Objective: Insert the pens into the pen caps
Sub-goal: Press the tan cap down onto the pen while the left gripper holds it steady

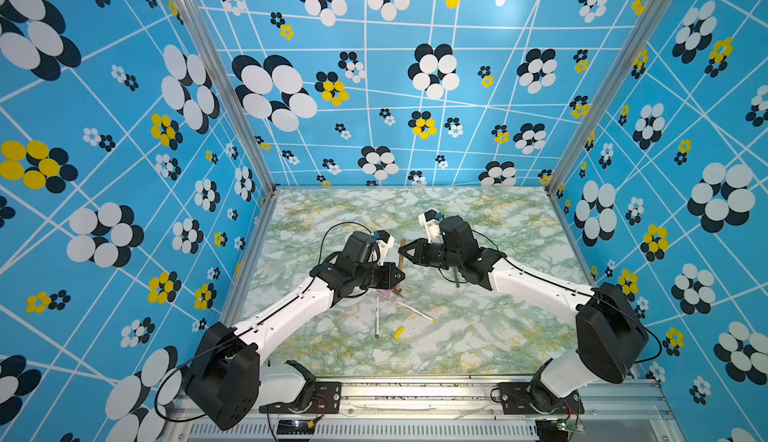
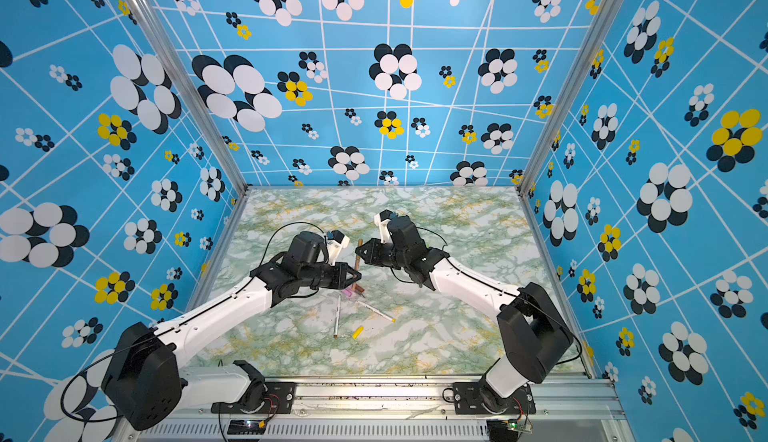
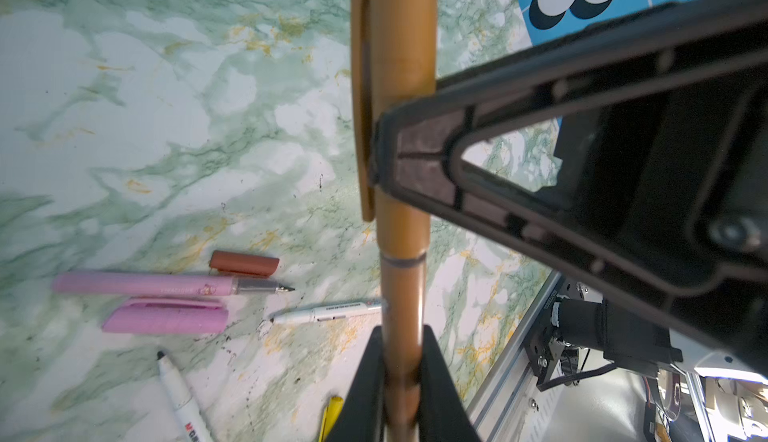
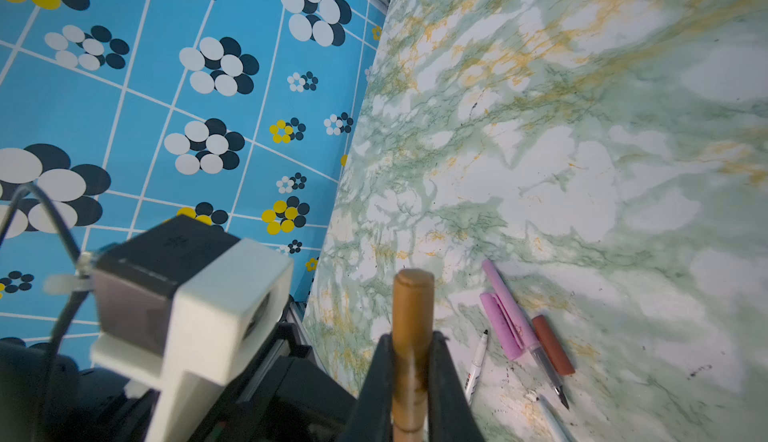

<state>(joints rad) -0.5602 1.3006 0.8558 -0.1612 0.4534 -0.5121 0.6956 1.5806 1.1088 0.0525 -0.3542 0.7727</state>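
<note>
A tan-brown pen is tilted, nearer level than upright, above the table's middle, held by both grippers. My left gripper is shut on its lower barrel. My right gripper is shut on the tan cap at the pen's upper end; the barrel sits inside that cap. On the table lie a pink pen beside a pink cap, a red-brown cap, two white pens and a yellow cap.
A dark green pen lies partly under the right arm. The loose pens and caps lie just in front of the grippers, toward the near edge. Patterned blue walls close in the marbled table on three sides; a metal rail runs along the front.
</note>
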